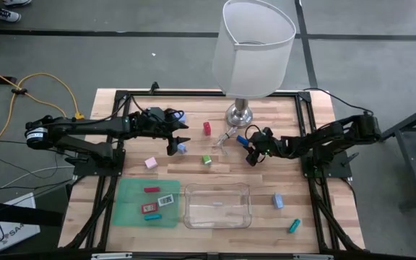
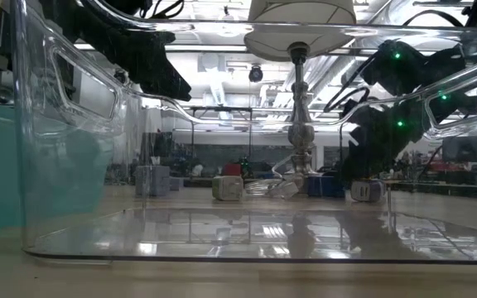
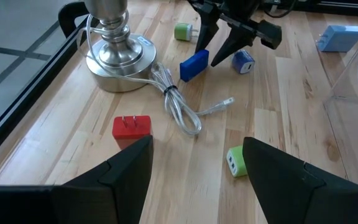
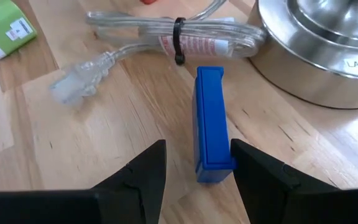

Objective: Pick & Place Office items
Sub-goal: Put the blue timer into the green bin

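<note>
Small office items lie scattered on the wooden table. My right gripper is open and low over a blue stick-shaped block, which stands on its long narrow edge beside the lamp base; its fingers stand either side of the block's near end. The same gripper also shows in the left wrist view. My left gripper is open, hovering above the table, with a red plug-like piece and a green piece ahead of it. A small blue piece lies right beside it. My right gripper comes down slanting along the blue block, one finger on each side of the block's near end. One finger stands right against the block's side; whether it touches I cannot tell. The block stands on its long narrow edge on the table.
A bundled clear cable lies by the lamp base. A green mat holds several pieces, and a clear tray sits at the near edge. Pink, blue-grey and teal pieces lie apart.
</note>
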Controlling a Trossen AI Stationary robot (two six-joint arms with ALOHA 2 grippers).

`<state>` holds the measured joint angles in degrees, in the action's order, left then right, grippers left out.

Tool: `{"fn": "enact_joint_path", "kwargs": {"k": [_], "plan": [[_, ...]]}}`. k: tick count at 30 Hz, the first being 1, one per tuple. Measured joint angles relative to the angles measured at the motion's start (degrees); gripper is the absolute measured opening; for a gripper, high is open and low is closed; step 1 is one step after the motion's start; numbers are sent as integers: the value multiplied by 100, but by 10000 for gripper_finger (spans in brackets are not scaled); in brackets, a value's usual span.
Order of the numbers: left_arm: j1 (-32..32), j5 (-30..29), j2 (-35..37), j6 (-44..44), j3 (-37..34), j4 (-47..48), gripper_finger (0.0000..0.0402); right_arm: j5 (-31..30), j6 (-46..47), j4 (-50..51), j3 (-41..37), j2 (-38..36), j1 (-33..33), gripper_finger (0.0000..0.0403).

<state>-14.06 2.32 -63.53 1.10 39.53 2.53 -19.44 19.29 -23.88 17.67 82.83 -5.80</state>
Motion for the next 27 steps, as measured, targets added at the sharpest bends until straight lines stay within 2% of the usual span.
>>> {"fn": "enact_joint_path", "kwargs": {"k": [10, 20, 27], "plan": [[0, 0, 0, 0, 0, -1, 242, -9, -50, 7, 0, 0, 0, 164], [0, -1, 0, 0, -2, -1, 242, -9, -116, 9, 0, 0, 0, 105], [0, -1, 0, 0, -1, -1, 242, -9, -119, 9, 0, 0, 0, 80]]}}
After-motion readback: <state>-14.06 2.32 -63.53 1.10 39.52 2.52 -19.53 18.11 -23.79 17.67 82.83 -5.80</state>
